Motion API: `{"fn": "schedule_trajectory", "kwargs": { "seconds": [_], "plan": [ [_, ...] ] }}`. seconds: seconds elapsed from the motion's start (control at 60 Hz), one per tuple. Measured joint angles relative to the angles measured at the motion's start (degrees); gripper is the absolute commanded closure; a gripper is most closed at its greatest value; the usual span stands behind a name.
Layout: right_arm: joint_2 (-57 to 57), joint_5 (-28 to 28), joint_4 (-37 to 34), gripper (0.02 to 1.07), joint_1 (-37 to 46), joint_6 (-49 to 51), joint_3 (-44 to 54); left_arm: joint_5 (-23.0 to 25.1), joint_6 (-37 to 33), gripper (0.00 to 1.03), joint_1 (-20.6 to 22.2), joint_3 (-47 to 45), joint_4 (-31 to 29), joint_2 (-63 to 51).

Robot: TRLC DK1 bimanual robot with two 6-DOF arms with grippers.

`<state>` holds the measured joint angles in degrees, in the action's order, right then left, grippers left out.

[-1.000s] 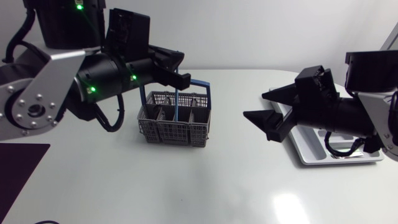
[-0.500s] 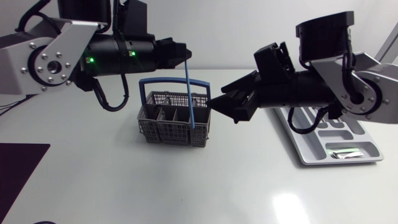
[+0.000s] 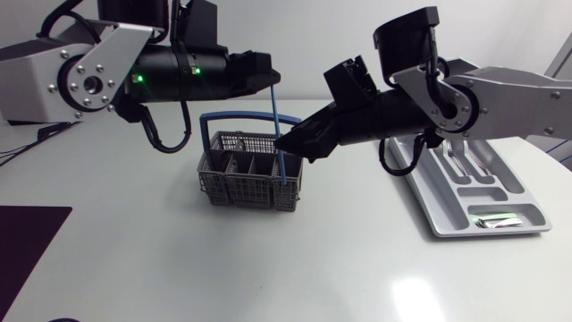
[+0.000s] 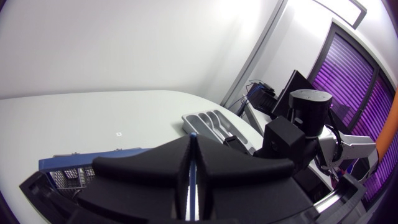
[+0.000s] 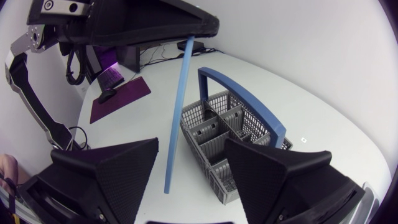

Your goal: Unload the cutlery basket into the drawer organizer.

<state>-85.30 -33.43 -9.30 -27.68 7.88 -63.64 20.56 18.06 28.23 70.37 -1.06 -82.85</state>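
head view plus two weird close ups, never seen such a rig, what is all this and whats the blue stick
Two robot arms work at a white table. The head view looks down from above; the other two come from a camera on each arm's wrist. On the table: a grey cutlery basket and a grey drawer organizer. The left gripper is shut on a thin blue stick hanging by the basket. The right gripper is open, one finger on either side of it, not touching.
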Motion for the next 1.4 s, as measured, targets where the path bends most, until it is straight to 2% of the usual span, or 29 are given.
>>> {"fn": "schedule_trajectory", "kwargs": {
  "seconds": [0.3,0.417,0.583,0.733,0.85,0.95,1.017,1.25,1.4],
  "plan": [
    [-0.7,0.0,-1.0,0.74,-0.8,0.0,-0.5,0.0,0.0,1.00,-0.4,0.1,0.0,-0.6],
    [-0.7,0.0,-1.2,0.78,-1.1,0.0,-0.5,0.0,0.0,1.00,-0.5,0.1,0.0,-0.6],
    [-1.7,0.1,-1.3,0.79,-1.9,0.0,-0.5,0.0,0.0,1.00,-0.5,0.1,0.0,-0.6],
    [-1.8,0.2,-1.7,0.89,-2.4,0.0,-0.5,0.0,0.0,1.00,-0.6,0.1,0.0,-0.6],
    [-1.9,0.2,-2.6,1.01,-2.4,0.0,-0.5,0.0,0.0,1.00,-0.8,0.1,0.0,-0.6],
    [-2.2,0.3,-2.8,1.01,-2.4,-0.1,-0.5,0.0,0.0,0.99,-0.8,0.1,-0.2,-0.6],
    [-2.3,0.5,-3.0,1.01,-2.4,-0.5,-0.5,0.0,0.0,0.92,-0.8,0.1,-0.4,-0.6],
    [-2.4,0.2,-4.5,1.01,-3.2,-0.5,-0.5,0.3,0.0,0.54,-0.9,0.3,-0.4,-0.6],
    [-2.4,0.2,-5.7,1.01,-4.0,-0.2,-0.3,0.9,0.0,0.47,-2.1,4.5,-2.1,-0.6]
  ]
}}
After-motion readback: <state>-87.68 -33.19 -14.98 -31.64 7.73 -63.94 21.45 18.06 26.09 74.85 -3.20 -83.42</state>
